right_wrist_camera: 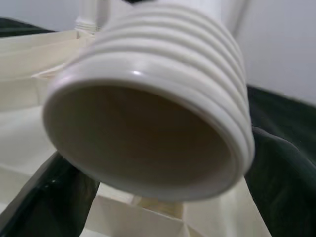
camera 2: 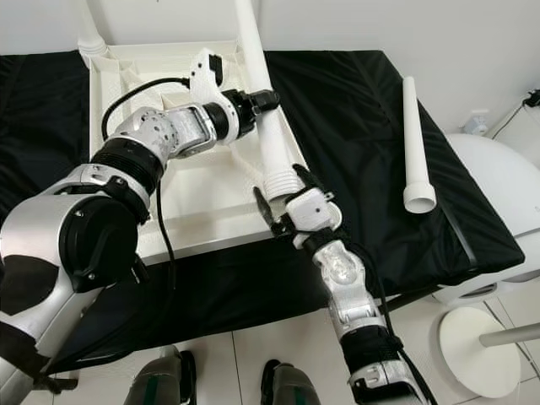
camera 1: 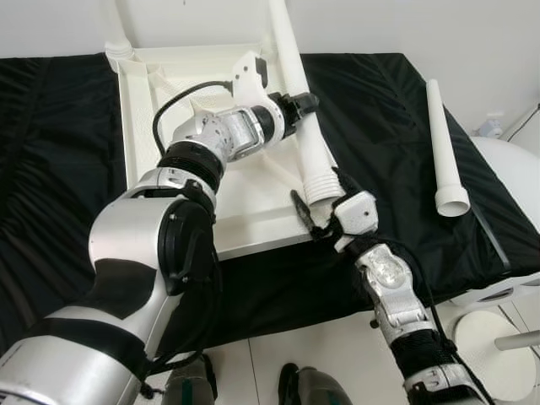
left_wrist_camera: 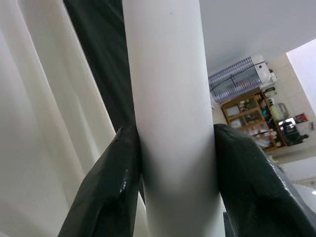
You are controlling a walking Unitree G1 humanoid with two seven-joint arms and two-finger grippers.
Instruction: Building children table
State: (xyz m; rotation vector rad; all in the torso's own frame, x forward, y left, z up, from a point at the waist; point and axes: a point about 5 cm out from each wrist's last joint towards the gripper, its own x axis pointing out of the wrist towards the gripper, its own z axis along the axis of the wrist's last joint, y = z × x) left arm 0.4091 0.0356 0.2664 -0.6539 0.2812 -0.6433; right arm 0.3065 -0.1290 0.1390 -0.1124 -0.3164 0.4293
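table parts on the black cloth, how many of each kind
table top, upside down: 1
leg held by the left gripper, the held leg: 1
leg already standing in the far left corner, the corner leg: 1
loose leg lying on the cloth: 1
total: 4 parts, 3 of them legs

Table legs, white, tubular: three. One held leg [camera 1: 302, 110] at upper centre; one loose leg [camera 1: 445, 152] at right, lying on the cloth; one fitted leg [camera 1: 116, 38] at upper left, on the tabletop corner.
Tabletop [camera 1: 169, 160], white, upside down: one.
Black cloth [camera 1: 51, 152]: one.
Grippers: two, left gripper [camera 1: 305, 103] and right gripper [camera 1: 325, 202].
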